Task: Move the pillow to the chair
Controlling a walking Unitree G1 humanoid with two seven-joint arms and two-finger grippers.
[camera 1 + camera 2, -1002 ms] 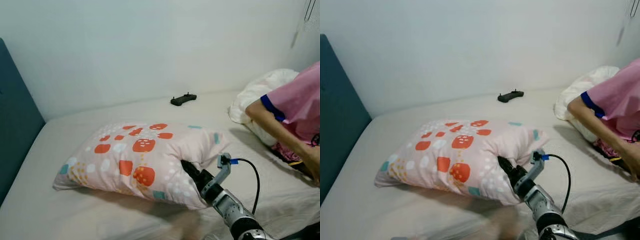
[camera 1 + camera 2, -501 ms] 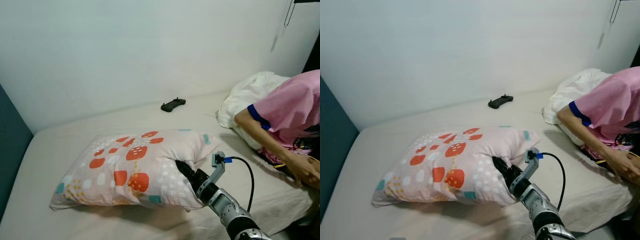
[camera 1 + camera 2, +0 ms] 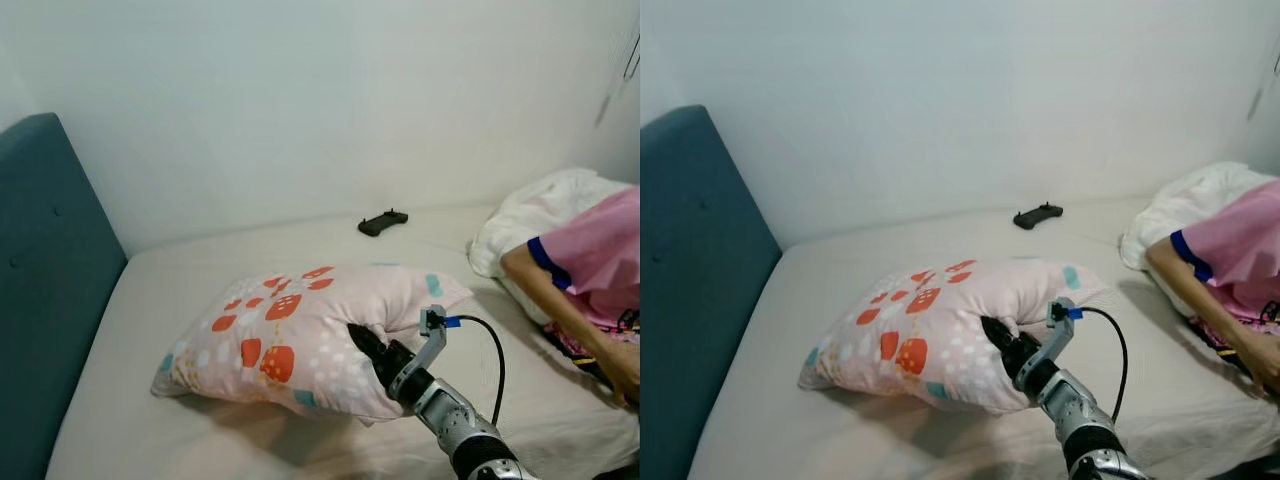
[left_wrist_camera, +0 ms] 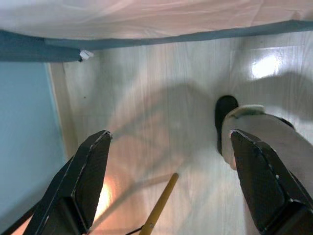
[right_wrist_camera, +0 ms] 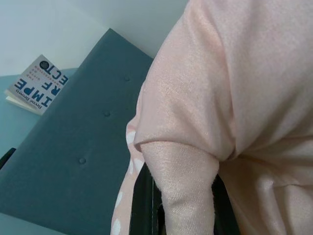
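Pillow — pale pink with red and teal spots, being lifted off the bed near the teal headboard. A fold of its near edge is pinched tight between the fingers of the right hand, presumably so the soft bulk can be dragged or raised by one gather of cloth. Left hand — fingers spread apart, hung idle over the floor. Black controller by the wall; a person's arm resting on the bed's right side. Chair unseen.
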